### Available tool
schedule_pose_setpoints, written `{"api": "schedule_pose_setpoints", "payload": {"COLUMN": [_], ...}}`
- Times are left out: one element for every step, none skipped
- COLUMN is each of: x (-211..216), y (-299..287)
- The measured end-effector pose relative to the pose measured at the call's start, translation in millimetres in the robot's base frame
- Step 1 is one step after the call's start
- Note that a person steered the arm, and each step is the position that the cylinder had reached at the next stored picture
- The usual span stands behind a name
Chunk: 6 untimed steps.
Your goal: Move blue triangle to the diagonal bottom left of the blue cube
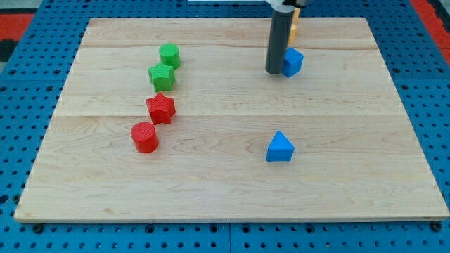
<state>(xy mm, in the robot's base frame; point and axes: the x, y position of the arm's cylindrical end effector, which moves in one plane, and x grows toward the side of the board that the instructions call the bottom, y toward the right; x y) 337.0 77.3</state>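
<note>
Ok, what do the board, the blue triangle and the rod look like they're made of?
Board: pale wood, apparently several planks joined, with visible grain and seams; matte.
Blue triangle: probably plastic, uniform saturated colour, matte; the red cylinder shows fine ridging, possibly 3D-printed.
Rod: dark and smooth with a slight sheen, plastic or coated metal, unclear which. My tip sits just left of the blue cube.

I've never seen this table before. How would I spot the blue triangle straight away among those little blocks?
Start at the wooden board and look at its half on the view's right, below the dark rod, where my tip rests beside the blue cube. Well below both, alone, lies the blue triangle. It is the only wedge-shaped block, far from the red and green blocks on the view's left.
</note>
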Motion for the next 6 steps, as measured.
{"api": "schedule_pose_setpoints", "payload": {"x": [-8.3,-8.9,-8.8,16.4,82.9,157.8], "y": [-10.4,3.9,21.2,-17.4,9.4,72.6]}}
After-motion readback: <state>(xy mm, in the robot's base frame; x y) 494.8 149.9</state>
